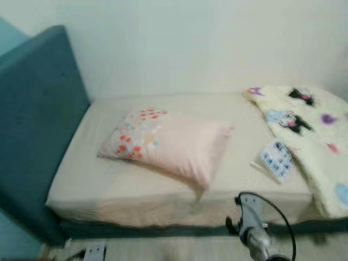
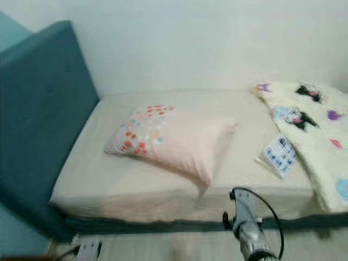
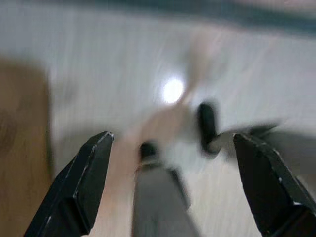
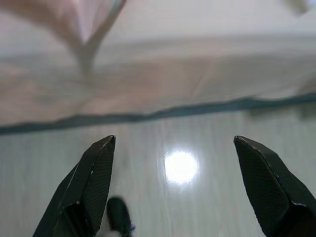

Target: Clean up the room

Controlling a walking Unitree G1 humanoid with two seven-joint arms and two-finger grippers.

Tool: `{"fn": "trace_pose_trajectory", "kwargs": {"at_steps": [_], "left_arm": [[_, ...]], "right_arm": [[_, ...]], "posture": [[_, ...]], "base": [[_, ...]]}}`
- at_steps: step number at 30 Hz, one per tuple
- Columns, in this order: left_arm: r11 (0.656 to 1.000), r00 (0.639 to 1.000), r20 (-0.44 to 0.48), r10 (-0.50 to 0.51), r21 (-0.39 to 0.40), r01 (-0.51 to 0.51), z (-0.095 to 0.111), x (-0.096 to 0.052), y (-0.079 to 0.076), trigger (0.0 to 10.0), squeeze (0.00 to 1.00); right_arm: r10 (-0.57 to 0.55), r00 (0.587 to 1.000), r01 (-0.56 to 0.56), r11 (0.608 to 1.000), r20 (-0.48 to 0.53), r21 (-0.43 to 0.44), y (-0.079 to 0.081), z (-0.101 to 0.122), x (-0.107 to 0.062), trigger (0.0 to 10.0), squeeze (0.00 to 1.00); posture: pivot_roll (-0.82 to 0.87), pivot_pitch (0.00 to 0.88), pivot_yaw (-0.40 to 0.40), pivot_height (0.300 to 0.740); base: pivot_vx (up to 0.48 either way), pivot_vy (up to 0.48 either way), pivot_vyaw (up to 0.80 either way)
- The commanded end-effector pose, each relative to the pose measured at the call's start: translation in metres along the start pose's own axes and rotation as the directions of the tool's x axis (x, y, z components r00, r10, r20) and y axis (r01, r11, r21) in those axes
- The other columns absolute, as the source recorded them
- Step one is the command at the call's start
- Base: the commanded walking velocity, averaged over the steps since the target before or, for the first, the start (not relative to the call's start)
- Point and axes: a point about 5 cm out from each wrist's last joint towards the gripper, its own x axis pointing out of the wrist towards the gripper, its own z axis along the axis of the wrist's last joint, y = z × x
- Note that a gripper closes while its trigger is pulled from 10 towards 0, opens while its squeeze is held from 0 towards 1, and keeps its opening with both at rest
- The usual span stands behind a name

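Observation:
A pink pillow (image 1: 168, 140) with coloured dots lies askew in the middle of the bed's cream sheet (image 1: 98, 179). A cream blanket (image 1: 312, 130) printed with cartoon figures is bunched at the bed's right end. Beside it lies a small blue-and-white packet (image 1: 277, 159). My right arm (image 1: 253, 231) reaches up at the lower right, in front of the mattress edge. In the right wrist view my right gripper (image 4: 174, 139) is open over the pale floor, facing the bed's side. My left gripper (image 3: 173, 134) is open above the floor, its view blurred.
A tall teal headboard (image 1: 38, 119) closes off the bed's left end, and a white wall runs behind the bed. Part of my left arm shows at the lower left. A dark bed base (image 4: 148, 116) runs under the mattress.

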Motion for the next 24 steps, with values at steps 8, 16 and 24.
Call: {"fn": "trace_pose_trajectory", "kwargs": {"at_steps": [8, 16, 24], "left_arm": [[0.999, 1.000, -0.014, 0.027, 0.026, -0.027, -0.011, -0.005, 0.008, 10.0, 0.00], [0.997, 0.998, 0.009, 0.060, 0.053, -0.060, -0.007, -0.005, 0.012, 10.0, 0.00], [0.988, 0.987, 0.048, 0.151, 0.015, -0.152, 0.004, -0.006, 0.027, 10.0, 0.00]], "right_arm": [[0.171, 0.974, -0.157, 0.982, 0.150, -0.100, 0.019, 0.004, -0.006, 10.0, 0.00], [0.307, 0.929, -0.276, 0.947, 0.209, -0.162, 0.023, -0.003, -0.017, 10.0, 0.00], [0.399, 0.876, -0.359, 0.915, 0.270, -0.187, 0.032, 0.001, -0.025, 10.0, 0.00]], "posture": [[-0.11, 0.000, 0.004, 0.731], [-0.11, 0.000, -0.003, 0.731], [-0.12, 0.000, 0.017, 0.731]], "base": [[0.000, 0.000, -0.76], [0.000, 0.000, -0.15], [0.000, 0.000, 0.00]]}}
